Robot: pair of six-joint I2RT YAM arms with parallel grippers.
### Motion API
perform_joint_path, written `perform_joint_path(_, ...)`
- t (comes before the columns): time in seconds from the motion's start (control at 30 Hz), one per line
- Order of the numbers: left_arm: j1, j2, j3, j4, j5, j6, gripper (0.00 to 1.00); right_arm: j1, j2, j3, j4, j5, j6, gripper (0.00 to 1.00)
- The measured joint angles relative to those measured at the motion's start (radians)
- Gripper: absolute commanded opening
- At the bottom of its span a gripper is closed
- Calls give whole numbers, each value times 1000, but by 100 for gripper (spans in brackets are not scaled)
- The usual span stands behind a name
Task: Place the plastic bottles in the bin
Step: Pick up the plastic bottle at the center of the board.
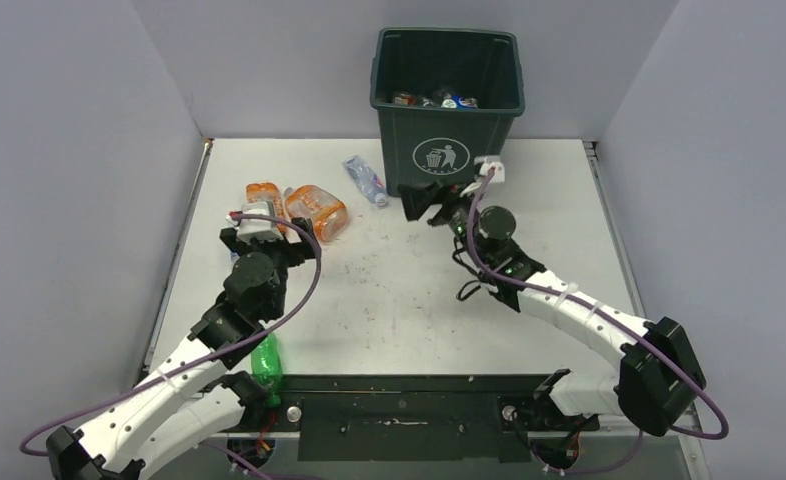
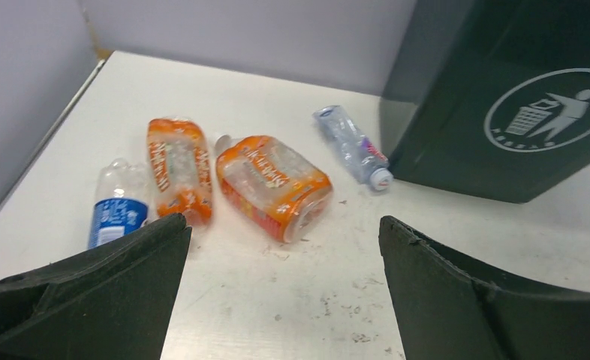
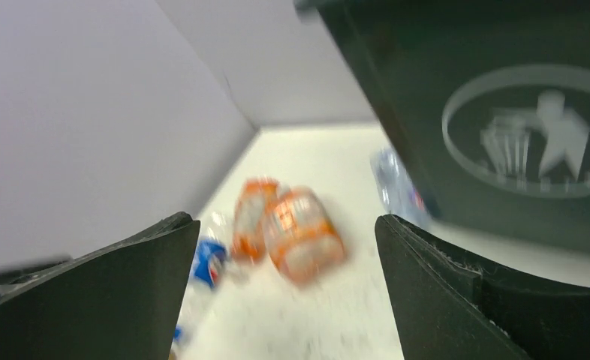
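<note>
Plastic bottles (image 1: pixel 365 180) lie at upper left of the counter (image 1: pixel 399 290) — two orange ones (image 2: pixel 273 184) ahead of the left claw (image 2: pixel 283 220), spread wide, empty. Best straddle one across its narrow side before closing. Right claw (image 1: pixel 421 203), likewise released, fronts the bin (image 1: pixel 449 140).

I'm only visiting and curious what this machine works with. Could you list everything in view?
bin: one, dark green, far middle of table, white logo
bottles in the bin: several, mixed colours, count unclear
orange bottles: two, side by side, far left
clear bottle: one, bluish, lying just left of the bin
blue-labelled bottle: one, clear, left of the orange pair
green bottle: one, near edge, by the left arm
table: one, white, scuffed
left claw: black, open, facing the orange pair
right claw: black, open, before the bin
</note>
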Motion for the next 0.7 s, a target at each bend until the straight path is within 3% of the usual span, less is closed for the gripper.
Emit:
perform_joint_path(0.17,79,59,115,-256,-45,-169,96,38,-11,-219,-64,-43,48,90)
perform_joint_path(0.4,394,188,127,-564,98,-446,96,101,80,-301,-58,-152,92,89)
perform_joint_path(0.57,594,274,124,-651,197,-521,96,185,172,-302,-63,-195,99,89)
perform_joint_path(0.7,674,375,124,-654,206,-539,96,228,177,-305,-52,-216,98,89)
